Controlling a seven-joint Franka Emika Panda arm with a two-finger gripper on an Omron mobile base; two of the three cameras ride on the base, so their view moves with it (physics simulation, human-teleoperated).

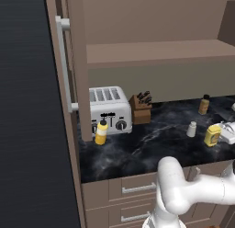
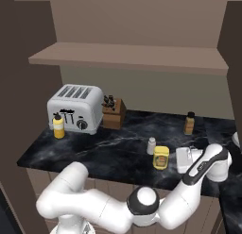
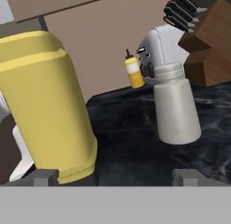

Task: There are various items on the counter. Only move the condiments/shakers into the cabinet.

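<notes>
On the black counter (image 2: 94, 155) the yellow squeeze bottle (image 2: 58, 126) is standing before the silver toaster (image 2: 75, 107), the grey shaker (image 2: 151, 146) is waiting further right, and the spread gripper (image 2: 185, 160) is facing the squat yellow bottle (image 2: 161, 158), probably to grasp it for the cabinet (image 2: 127, 56).

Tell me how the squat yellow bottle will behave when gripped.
The squat yellow bottle looks rigid, so it should not give between the fingers. Its smooth sides may be somewhat slippery. Its squat shape and upright stance on the counter suggest little risk of tipping.
</notes>
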